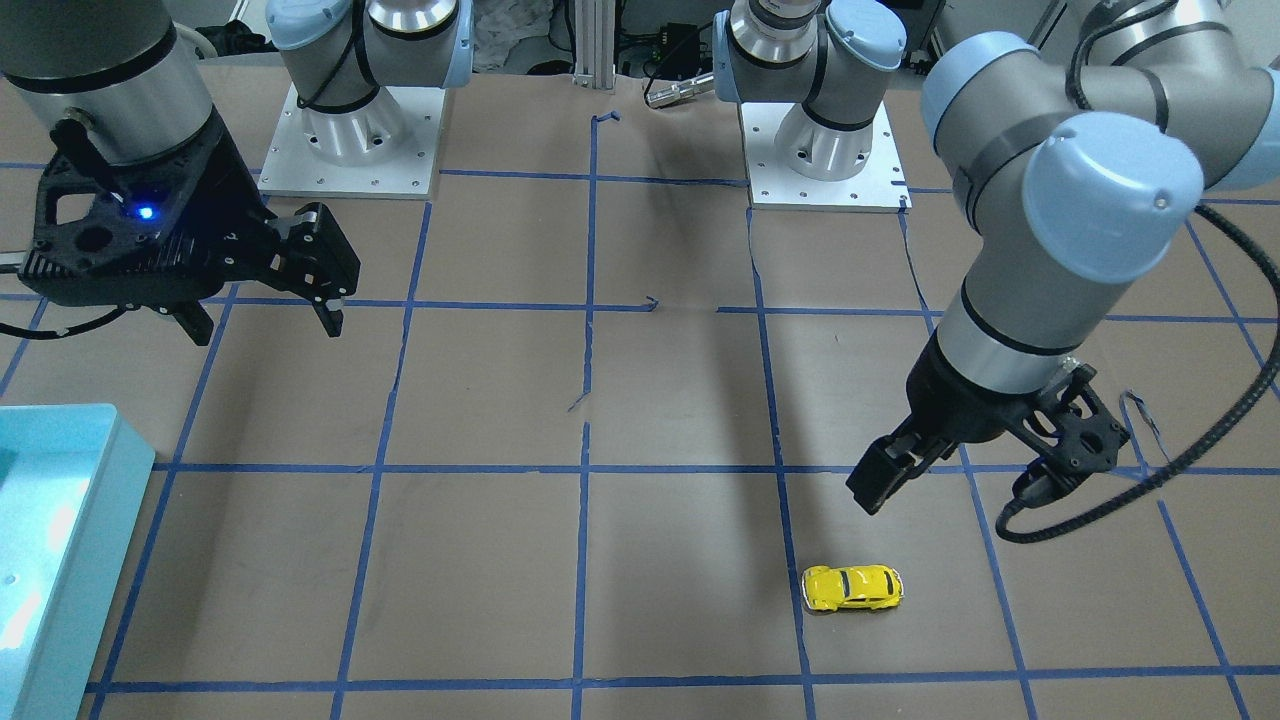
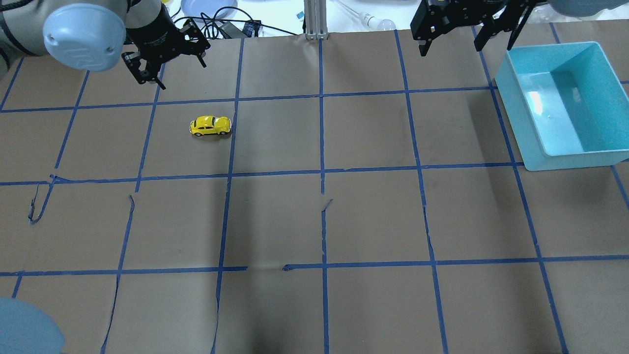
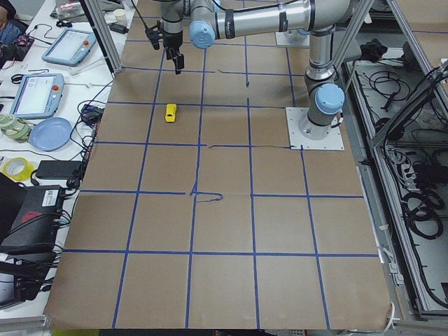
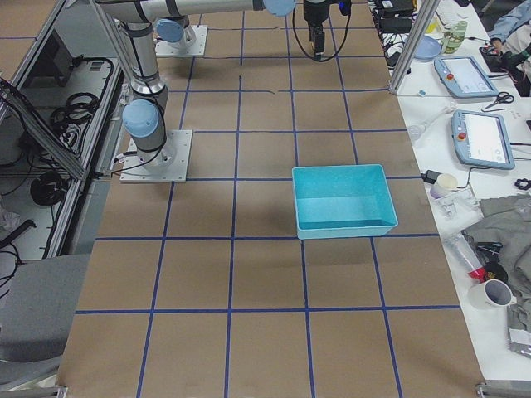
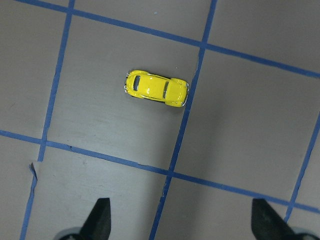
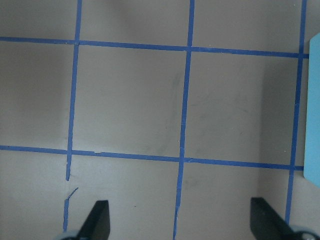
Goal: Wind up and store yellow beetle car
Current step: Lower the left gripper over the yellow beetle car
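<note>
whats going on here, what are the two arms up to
A two-armed robot is set to deal with a small yellow toy car, but nothing is holding it yet. The car sits on its wheels on the brown table. The left hand hovers open above the table close to the car. The right hand is open too, up in the air near a teal bin, which looks empty.

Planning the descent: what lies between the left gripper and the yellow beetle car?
Only brown paper crossed by a blue tape line lies between left gripper and yellow beetle car, seen in the left wrist view.
</note>
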Controlling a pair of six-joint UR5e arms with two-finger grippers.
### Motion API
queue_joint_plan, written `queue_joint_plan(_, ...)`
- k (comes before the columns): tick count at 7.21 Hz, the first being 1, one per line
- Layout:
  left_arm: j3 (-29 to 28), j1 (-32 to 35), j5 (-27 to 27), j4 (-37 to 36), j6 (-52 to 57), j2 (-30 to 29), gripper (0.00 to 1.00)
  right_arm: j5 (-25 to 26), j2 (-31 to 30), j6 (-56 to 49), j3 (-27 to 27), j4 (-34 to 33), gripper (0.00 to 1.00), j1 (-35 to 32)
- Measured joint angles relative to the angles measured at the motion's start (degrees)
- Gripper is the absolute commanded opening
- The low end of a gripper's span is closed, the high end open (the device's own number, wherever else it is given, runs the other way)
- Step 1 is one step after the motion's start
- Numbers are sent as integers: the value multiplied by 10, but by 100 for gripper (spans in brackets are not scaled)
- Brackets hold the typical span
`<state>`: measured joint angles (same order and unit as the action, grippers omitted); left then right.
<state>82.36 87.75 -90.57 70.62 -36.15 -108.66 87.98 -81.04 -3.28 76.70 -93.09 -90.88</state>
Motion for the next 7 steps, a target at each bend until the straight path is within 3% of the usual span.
queue_joint_plan(3,36,-10,0,-89,-266,-41,100,0,0,1,0,-1,100,0)
queue_joint_plan(7,40,-30,0,-108,-459,-120,100,1,0,-1,1,0,100,0)
